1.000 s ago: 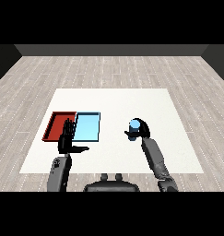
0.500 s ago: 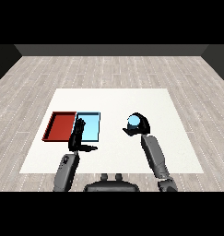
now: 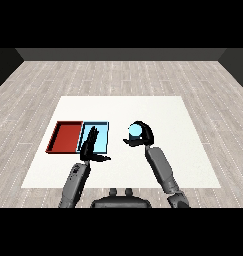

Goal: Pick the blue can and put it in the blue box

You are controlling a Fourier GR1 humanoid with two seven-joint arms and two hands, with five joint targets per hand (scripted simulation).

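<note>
Now the right hand (image 3: 142, 136) curls its fingers round the blue can (image 3: 135, 132); the left hand (image 3: 90, 148) hovers straight-fingered, holding nothing, over the light blue tray (image 3: 102, 138).

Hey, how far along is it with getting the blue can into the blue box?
Done: the right robot hand is curled round the blue can, so the pick looks made. In hand: the can is to the right of the blue tray, not yet over it. Left: carry it to the tray and release it there. The left robot hand, fingers straight, lies over the tray's near edge; the red tray is not involved.
</note>
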